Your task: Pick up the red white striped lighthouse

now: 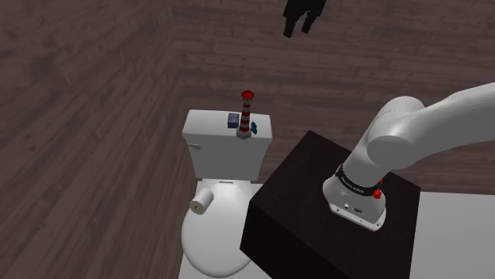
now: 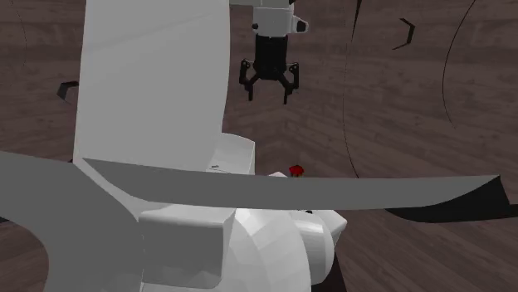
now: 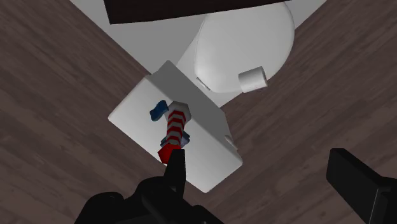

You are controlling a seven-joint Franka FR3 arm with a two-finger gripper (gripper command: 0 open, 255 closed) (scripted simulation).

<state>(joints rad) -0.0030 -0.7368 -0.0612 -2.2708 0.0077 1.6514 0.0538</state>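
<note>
**Lighthouse untouched; the whole grasp remains**

On the white toilet tank lid (image 3: 210, 156), a small blue object (image 3: 157, 112) lies beside the red-and-white striped lighthouse (image 3: 174, 130). It stands well beyond one fingertip, not between both. The black gripper (image 3: 257, 165) hangs spread and empty. Descent, closing and lifting remain.

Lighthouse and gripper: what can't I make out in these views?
Second exterior view: the lighthouse is hidden, all but its red top, behind a grey slab.
Shoulder view: the gripper is cut off by the top edge.
Wrist view: the blue items beside the lighthouse are too small to identify.
</note>
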